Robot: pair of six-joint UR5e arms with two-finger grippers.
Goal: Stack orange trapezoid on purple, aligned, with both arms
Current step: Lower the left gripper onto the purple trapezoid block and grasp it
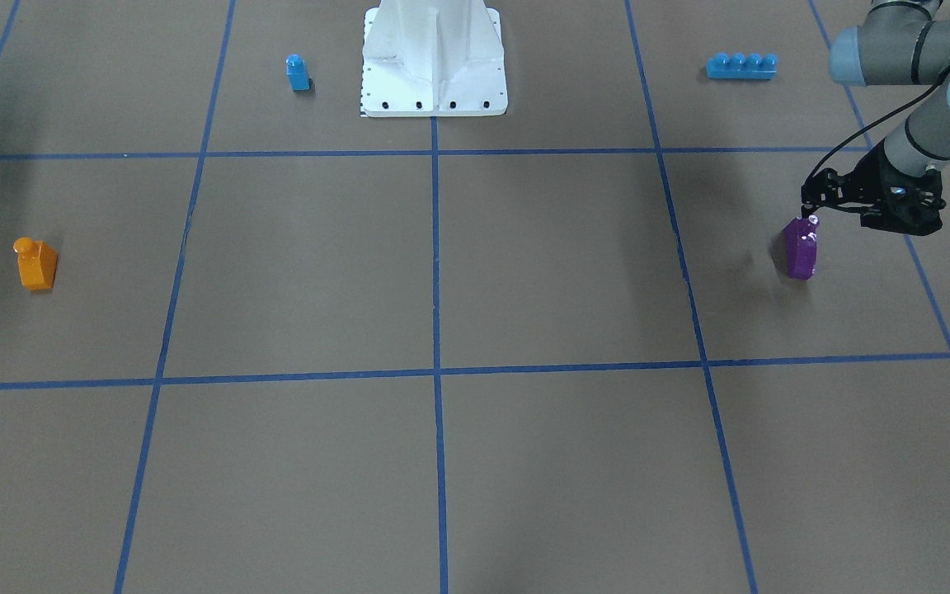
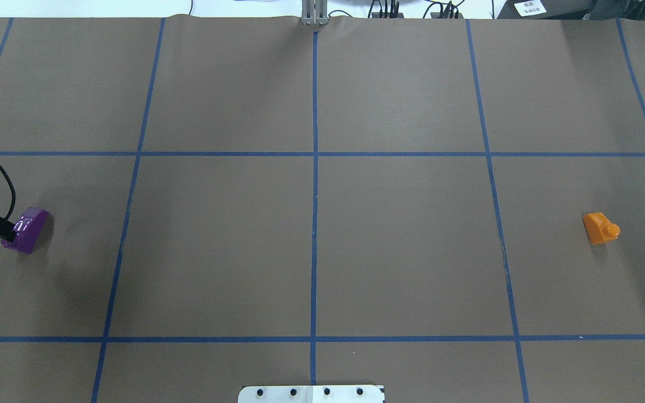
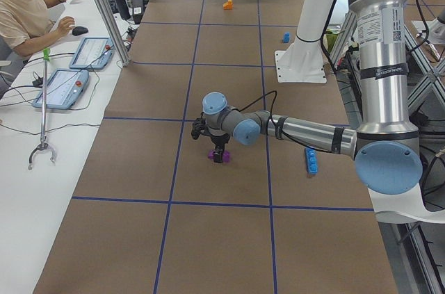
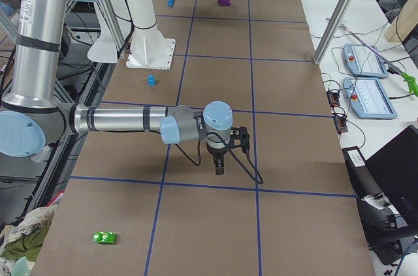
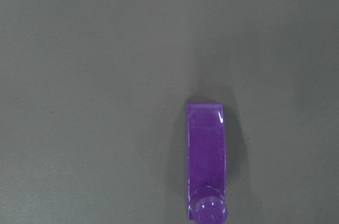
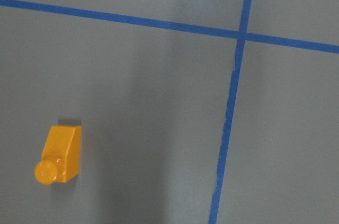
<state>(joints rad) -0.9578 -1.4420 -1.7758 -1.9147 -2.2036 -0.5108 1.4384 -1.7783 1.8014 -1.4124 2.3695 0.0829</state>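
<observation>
The purple block (image 1: 800, 249) is at the table's left end, tilted, with its stud end at my left gripper (image 1: 810, 214). The gripper is open above that end and the block lies on the paper. The block also shows in the overhead view (image 2: 27, 229) and the left wrist view (image 5: 205, 155). The orange trapezoid (image 1: 36, 266) stands alone at the far right end (image 2: 599, 228); it shows low left in the right wrist view (image 6: 59, 153). My right gripper (image 4: 220, 164) shows in the exterior right view, pointing down over the table; I cannot tell if it is open.
A small blue single-stud block (image 1: 298, 73) and a long blue brick (image 1: 740, 65) lie on either side of the white robot base (image 1: 434, 82). A green block (image 4: 104, 237) lies beyond the right arm. An operator (image 3: 28, 9) sits at the side bench.
</observation>
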